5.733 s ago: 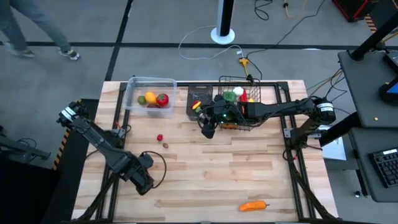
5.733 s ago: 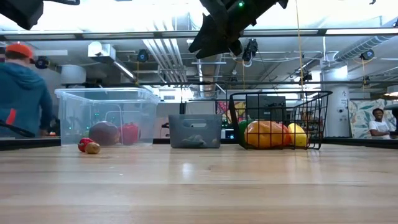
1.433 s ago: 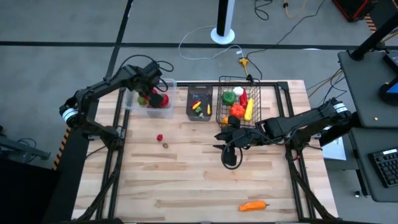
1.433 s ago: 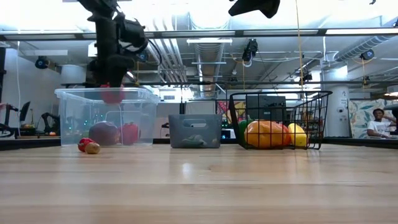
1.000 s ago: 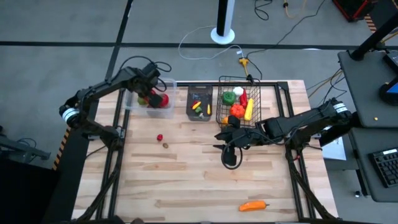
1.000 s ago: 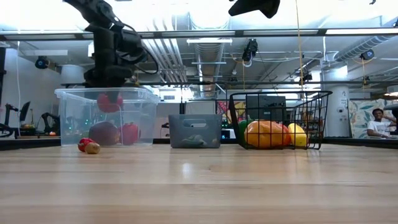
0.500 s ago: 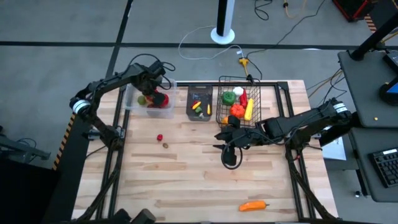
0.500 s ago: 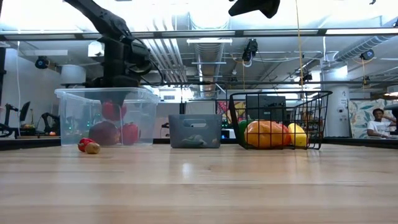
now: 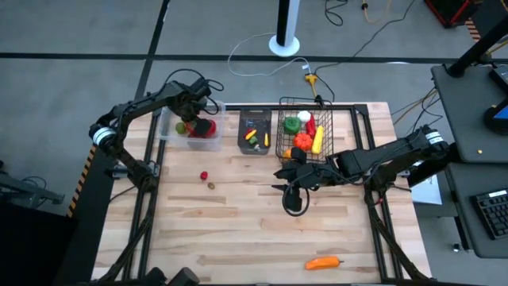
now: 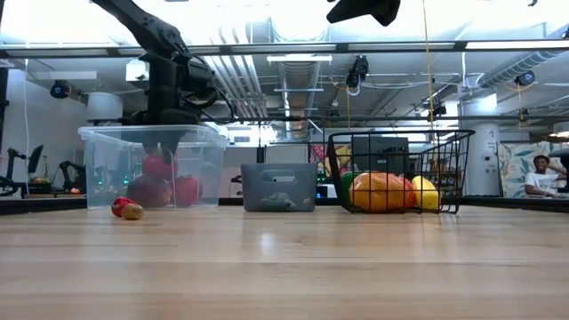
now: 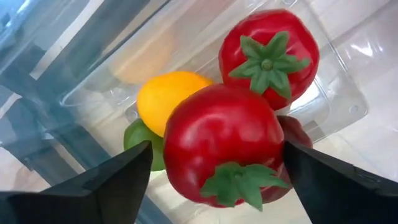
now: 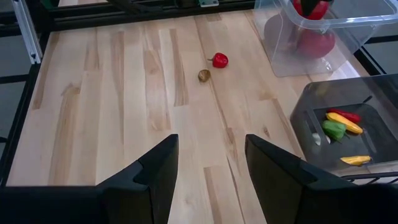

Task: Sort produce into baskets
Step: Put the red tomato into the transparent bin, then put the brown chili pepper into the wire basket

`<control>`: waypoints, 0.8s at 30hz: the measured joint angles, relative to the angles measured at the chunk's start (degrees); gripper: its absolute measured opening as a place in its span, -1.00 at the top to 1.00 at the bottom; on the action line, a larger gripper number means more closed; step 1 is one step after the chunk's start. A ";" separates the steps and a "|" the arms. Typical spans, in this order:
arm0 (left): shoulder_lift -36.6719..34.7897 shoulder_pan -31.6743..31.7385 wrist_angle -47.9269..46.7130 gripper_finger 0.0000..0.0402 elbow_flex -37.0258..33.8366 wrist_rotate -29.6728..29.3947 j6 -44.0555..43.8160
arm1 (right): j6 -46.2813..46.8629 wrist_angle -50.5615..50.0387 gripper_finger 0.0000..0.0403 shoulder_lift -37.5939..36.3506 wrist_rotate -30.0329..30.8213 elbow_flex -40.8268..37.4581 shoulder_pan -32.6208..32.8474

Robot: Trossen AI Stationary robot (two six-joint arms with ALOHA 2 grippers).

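High view: I have the left pincer (image 9: 193,117) over the clear tub (image 9: 169,119) at the surface's (image 9: 238,222) far left; the right pincer (image 9: 287,189) hangs mid-surface. One orange carrot (image 9: 323,262) lies near the front edge, long axis left-right, green end to the right.

Low view: three baskets stand in a row, tub, dark bin (image 10: 279,186), wire basket (image 10: 400,170).

Left wrist view: fingers spread, a red tomato (image 11: 224,146) loose between them, its green calyx turned towards the camera; a second tomato (image 11: 268,55) sits calyx up.

Right wrist view: right fingers (image 12: 158,168) apart, holding nothing; two small pieces lie on the wood. No readable writing.
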 joint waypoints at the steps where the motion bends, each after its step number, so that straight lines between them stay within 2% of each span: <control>1: -0.02 -0.02 0.00 -0.70 -0.02 0.00 -0.14 | 0.01 0.00 0.12 0.00 0.00 0.00 0.00; 9: -0.80 -0.39 -2.90 -0.71 1.44 -0.05 -0.19 | 0.07 0.00 0.12 0.02 0.00 0.00 0.00; 15: -7.10 -3.45 -5.14 -0.72 5.21 -0.20 -1.40 | 0.16 -0.24 0.12 -0.11 -0.04 0.98 0.00; 19: -13.91 -7.79 -5.05 -0.72 6.36 -0.50 -5.86 | 2.38 -1.74 0.12 -0.33 -0.17 1.77 0.09; 24: -23.09 -18.46 -3.01 -0.72 4.35 -0.58 -12.66 | 6.94 -6.84 0.12 -0.33 -0.67 2.55 1.60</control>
